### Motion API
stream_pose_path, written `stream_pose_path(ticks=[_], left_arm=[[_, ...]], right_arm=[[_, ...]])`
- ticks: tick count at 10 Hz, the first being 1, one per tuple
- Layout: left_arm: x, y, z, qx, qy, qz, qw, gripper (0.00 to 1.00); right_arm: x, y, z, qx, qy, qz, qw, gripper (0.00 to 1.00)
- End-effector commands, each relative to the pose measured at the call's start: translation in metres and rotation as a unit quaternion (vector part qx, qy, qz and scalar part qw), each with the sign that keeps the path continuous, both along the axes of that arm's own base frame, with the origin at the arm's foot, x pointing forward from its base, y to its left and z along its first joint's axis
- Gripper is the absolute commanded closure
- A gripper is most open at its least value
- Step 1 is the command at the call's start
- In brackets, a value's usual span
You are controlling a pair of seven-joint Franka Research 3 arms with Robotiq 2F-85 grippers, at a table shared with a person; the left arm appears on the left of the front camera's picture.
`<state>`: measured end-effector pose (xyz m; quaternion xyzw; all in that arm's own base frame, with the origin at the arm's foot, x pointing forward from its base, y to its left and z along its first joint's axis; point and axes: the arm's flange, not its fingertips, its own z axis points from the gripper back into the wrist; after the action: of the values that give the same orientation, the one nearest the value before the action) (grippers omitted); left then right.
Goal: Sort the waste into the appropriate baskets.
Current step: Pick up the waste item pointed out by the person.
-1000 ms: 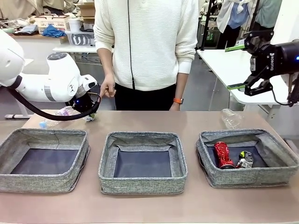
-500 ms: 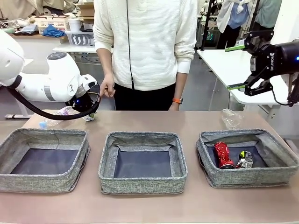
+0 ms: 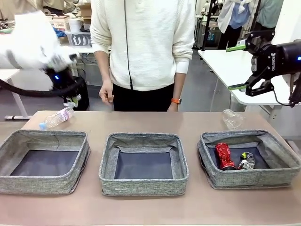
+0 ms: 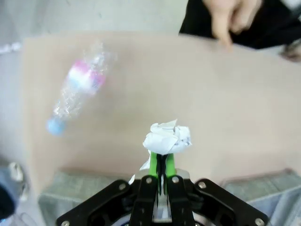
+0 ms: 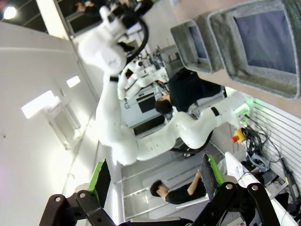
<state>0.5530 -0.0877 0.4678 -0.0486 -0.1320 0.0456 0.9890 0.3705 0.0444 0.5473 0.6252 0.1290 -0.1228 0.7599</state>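
Left pincer (image 4: 162,159) pinching white paper wad (image 4: 167,138) over open surface (image 4: 235,103), bottle (image 4: 77,92) up-left of it blurred, right pincer (image 3: 236,67) wide, empty.

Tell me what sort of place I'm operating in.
Probably a robotics lab or workshop: a white workbench beyond the table, a plastic storage crate at the back, and a red emergency-stop button with loose cables nearby.
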Motion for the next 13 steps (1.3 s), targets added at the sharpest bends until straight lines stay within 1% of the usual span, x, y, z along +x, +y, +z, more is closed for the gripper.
stream_pose_path(ticks=[1, 2, 3, 4, 5, 6, 8, 9, 10, 11, 12, 13], left_arm=[[-0.076, 0.000, 0.044, 0.006, 0.030, 0.016, 0.999, 1.00], [-0.116, -0.003, 0.057, 0.022, 0.001, -0.008, 1.000, 1.00], [-0.155, -0.011, 0.060, 0.034, -0.045, -0.037, 0.998, 1.00], [-0.172, -0.017, 0.055, 0.041, -0.056, -0.071, 0.995, 1.00], [-0.173, -0.018, 0.050, 0.026, -0.041, -0.090, 0.995, 1.00], [-0.154, -0.017, 0.071, 0.032, -0.021, -0.037, 0.999, 1.00], [-0.154, -0.017, 0.071, 0.032, -0.021, -0.037, 0.999, 1.00], [-0.173, -0.020, 0.065, 0.037, -0.031, -0.055, 0.997, 0.96], [-0.185, -0.056, 0.079, -0.006, -0.025, -0.044, 0.999, 0.96], [-0.193, -0.092, 0.116, -0.018, -0.041, -0.016, 0.999, 0.96], [-0.206, -0.133, 0.157, -0.045, -0.006, 0.075, 0.996, 0.96], [-0.214, -0.164, 0.185, -0.034, -0.019, 0.054, 0.998, 0.96]], right_arm=[[0.000, 0.000, 0.003, -0.005, 0.007, -0.001, 1.000, 0.00], [0.000, 0.000, 0.003, -0.005, 0.007, -0.001, 1.000, 0.00], [0.000, 0.000, 0.003, -0.005, 0.007, -0.001, 1.000, 0.00], [0.000, 0.000, 0.003, -0.005, 0.007, -0.001, 1.000, 0.00], [0.000, 0.000, 0.003, -0.005, 0.007, -0.001, 1.000, 0.00], [0.000, 0.000, 0.003, -0.005, 0.007, -0.001, 1.000, 0.00], [0.000, 0.000, 0.003, -0.005, 0.007, -0.001, 1.000, 0.00], [0.000, 0.000, 0.003, -0.005, 0.007, -0.001, 1.000, 0.00], [0.000, 0.000, 0.003, -0.005, 0.007, -0.001, 1.000, 0.00], [0.000, 0.000, 0.003, -0.005, 0.007, -0.001, 1.000, 0.00], [0.000, 0.000, 0.003, -0.005, 0.007, -0.001, 1.000, 0.00], [0.000, 0.000, 0.003, -0.005, 0.007, -0.001, 1.000, 0.00]])
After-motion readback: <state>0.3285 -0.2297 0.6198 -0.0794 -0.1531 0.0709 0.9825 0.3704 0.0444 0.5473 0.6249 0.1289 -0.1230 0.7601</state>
